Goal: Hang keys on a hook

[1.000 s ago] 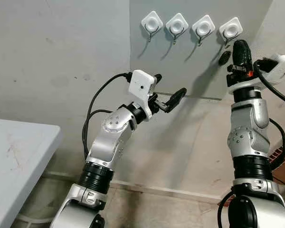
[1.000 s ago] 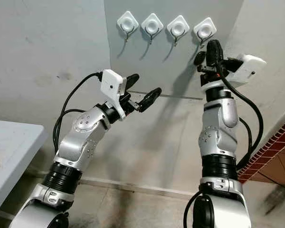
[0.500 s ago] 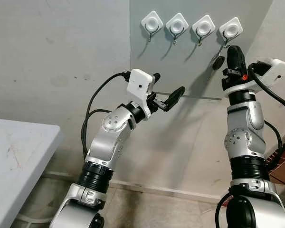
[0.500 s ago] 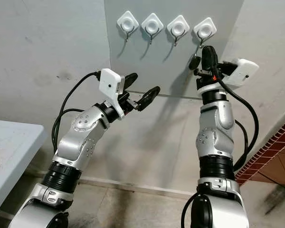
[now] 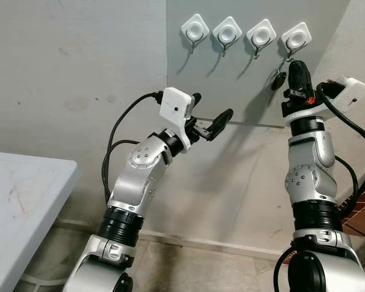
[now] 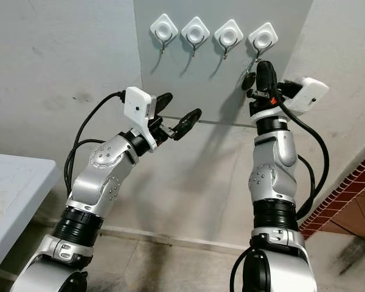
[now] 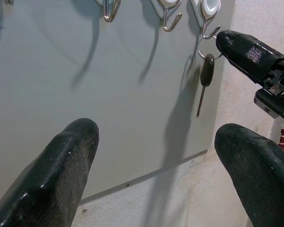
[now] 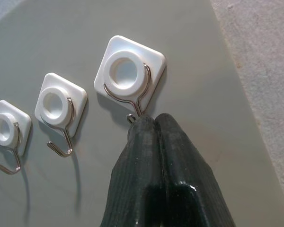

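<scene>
Four white square hooks sit in a row on a grey panel (image 5: 231, 79). My right gripper (image 5: 296, 66) is raised to the rightmost hook (image 5: 295, 38), its fingers (image 8: 154, 142) pressed shut just under the hook's wire. A black-headed key (image 7: 207, 70) dangles from a thin ring (image 7: 202, 45) that runs between that hook (image 7: 209, 21) and the right gripper's tip (image 7: 227, 42). The key (image 5: 278, 80) hangs just left of the gripper. My left gripper (image 5: 208, 109) is open and holds nothing, left of and below the hooks, pointing at the panel.
The other three hooks (image 5: 226, 30) are bare. A white table (image 5: 18, 201) stands at the lower left. Red brickwork (image 6: 347, 201) shows at the lower right, beside the right arm. The panel is fixed to a rough grey wall (image 5: 79, 73).
My right gripper has shifted left and slightly down under the rightmost hook, and the key now hangs to its left. The left gripper drifted a little left.
</scene>
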{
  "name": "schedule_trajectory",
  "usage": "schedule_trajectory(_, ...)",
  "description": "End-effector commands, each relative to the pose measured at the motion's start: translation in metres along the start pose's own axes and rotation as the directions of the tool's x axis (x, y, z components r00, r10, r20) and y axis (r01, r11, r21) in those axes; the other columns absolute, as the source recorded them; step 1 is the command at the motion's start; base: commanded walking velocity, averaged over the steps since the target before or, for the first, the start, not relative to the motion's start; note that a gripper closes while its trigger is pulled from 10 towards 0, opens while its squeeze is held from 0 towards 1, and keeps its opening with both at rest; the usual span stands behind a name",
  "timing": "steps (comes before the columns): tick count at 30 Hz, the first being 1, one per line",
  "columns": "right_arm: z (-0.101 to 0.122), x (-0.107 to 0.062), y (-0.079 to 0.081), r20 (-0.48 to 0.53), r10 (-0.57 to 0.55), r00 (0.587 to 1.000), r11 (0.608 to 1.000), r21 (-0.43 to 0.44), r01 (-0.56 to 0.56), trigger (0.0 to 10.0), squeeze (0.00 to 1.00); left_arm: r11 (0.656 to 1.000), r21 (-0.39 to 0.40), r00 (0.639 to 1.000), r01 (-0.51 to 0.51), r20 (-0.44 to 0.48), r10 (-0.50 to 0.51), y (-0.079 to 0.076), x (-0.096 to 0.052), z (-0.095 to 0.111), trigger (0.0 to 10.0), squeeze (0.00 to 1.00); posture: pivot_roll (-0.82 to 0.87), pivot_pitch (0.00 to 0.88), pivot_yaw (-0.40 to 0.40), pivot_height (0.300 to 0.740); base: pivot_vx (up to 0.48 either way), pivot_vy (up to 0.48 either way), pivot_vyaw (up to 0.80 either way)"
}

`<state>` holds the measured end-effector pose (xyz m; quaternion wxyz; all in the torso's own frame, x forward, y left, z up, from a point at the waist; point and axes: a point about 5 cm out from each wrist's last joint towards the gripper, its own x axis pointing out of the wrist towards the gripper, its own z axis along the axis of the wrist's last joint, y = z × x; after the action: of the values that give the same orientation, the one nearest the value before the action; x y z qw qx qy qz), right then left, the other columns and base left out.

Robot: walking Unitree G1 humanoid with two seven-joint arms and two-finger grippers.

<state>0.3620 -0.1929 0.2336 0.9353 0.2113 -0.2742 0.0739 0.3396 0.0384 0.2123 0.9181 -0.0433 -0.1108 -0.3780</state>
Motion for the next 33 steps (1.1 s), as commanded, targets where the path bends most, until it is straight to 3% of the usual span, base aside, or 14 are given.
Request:
schedule_trajectory(1, -0.014, -0.009, -0.007, -0.068, -0.048, 0.996, 0.999, 0.009, 0.049, 10.0, 0.00, 1.000, 0.013, 1.000, 0.007, 0.013, -0.007, 0.000, 0.002, 0.007, 10.0, 0.00, -0.04, 0.019, 0.001, 0.740, 0.000, 0.000, 0.00)
schedule_trajectory(13, -0.026, -0.017, -0.007, -0.107, -0.057, 0.993, 0.998, 0.023, 0.060, 10.0, 0.00, 1.000, 0.007, 1.000, -0.003, 0.014, 0.003, 0.001, 0.001, 0.007, 10.0, 0.00, -0.03, 0.020, -0.001, 0.740, 0.000, 0.000, 0.00)
schedule_trajectory(14, -0.025, -0.017, -0.007, -0.102, -0.049, 0.994, 0.998, 0.028, 0.052, 10.0, 1.00, 1.000, 0.007, 1.000, -0.004, 0.014, 0.004, 0.001, 0.001, 0.007, 10.0, 0.00, -0.03, 0.020, -0.001, 0.740, 0.000, 0.000, 0.00)
schedule_trajectory(33, -0.028, -0.019, -0.002, -0.106, -0.008, 0.994, 1.000, 0.013, 0.010, 10.0, 1.00, 0.998, 0.002, 0.998, -0.056, 0.022, 0.055, 0.005, -0.002, 0.005, 10.0, 0.00, -0.02, 0.017, -0.021, 0.740, 0.000, 0.000, 0.00)
